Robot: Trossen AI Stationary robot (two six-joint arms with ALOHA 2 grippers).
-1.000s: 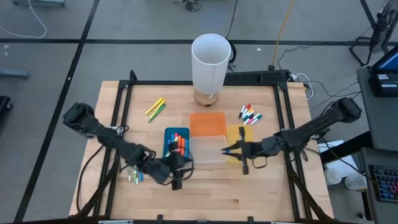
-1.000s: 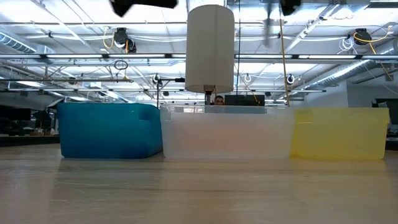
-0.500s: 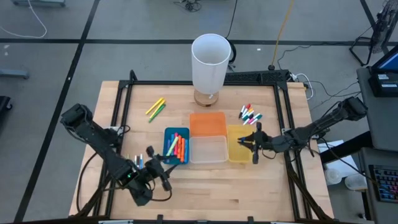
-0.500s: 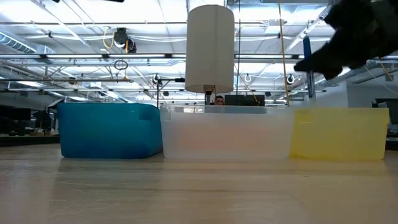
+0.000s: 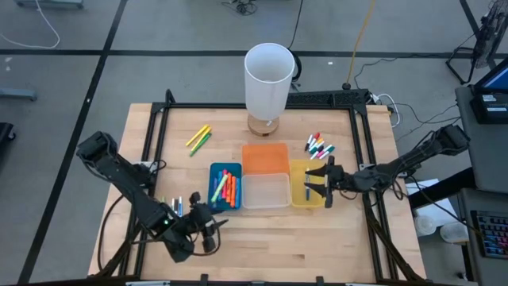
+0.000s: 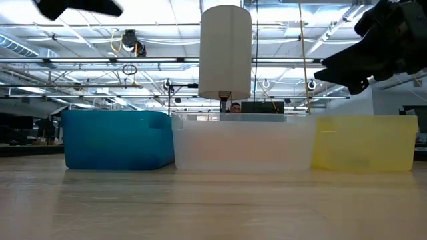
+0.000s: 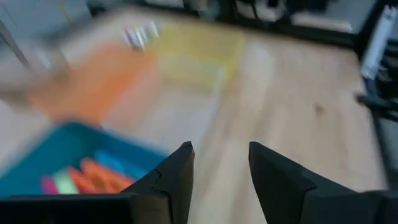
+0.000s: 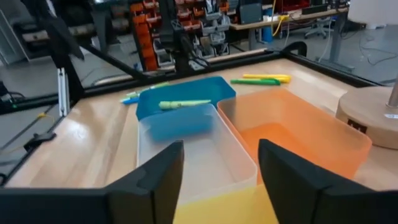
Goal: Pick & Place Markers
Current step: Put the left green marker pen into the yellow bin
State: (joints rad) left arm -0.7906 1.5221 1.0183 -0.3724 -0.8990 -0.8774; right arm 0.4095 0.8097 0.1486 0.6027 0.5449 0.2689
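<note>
Several markers [image 5: 225,189] lie in the blue bin [image 5: 214,176]. A yellow and a green marker [image 5: 198,138] lie on the table at the far left. Several white markers with coloured caps [image 5: 319,147] lie at the far right, and a few more markers [image 5: 175,206] lie left of the blue bin. A blue marker [image 5: 308,185] lies in the yellow bin [image 5: 299,171]. My right gripper [image 5: 319,186] hangs open and empty over the yellow bin; it also shows in the low view [image 6: 370,47]. My left gripper [image 5: 206,229] is open and empty above the table, near of the blue bin.
A clear bin [image 5: 266,192] stands between the blue and yellow bins, and an orange bin [image 5: 264,157] stands behind it. A tall white cylinder on a wooden base [image 5: 268,79] stands at the far middle. A black frame [image 5: 163,119] runs along the table's edges.
My right gripper has gone from the clear bin toward the table's right edge, over the yellow bin, carrying a blue marker upright. It has let go, and the marker now lies in the yellow bin. My left gripper has drawn back from the blue bin toward the near left.
</note>
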